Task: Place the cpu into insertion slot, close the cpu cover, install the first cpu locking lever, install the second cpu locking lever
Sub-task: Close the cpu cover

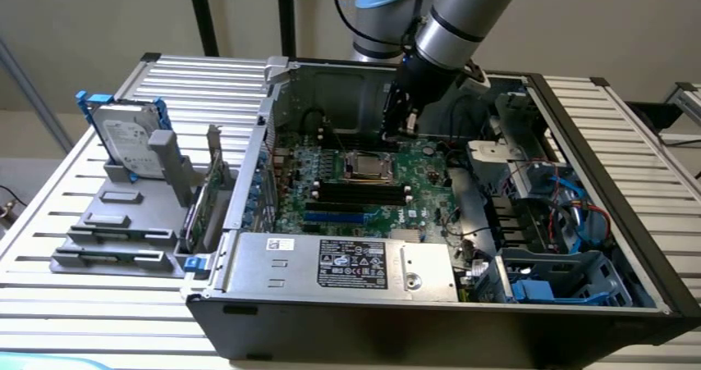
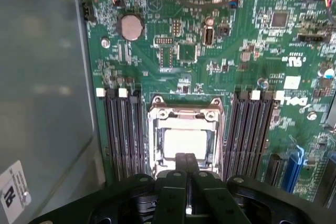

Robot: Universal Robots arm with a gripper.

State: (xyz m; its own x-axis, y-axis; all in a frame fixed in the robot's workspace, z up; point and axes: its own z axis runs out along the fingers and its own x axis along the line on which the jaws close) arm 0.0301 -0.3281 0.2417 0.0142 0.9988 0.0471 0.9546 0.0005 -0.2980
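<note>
The gripper (image 2: 185,157), fingers pressed together, hung over the stiff metal cover (image 2: 184,113), closed above the fragile chip (image 2: 185,142); best pressed at its rim.

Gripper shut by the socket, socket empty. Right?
Not empty. The wrist view shows the cpu lying in the insertion slot. The rest holds: the gripper is shut by the slot.
</note>
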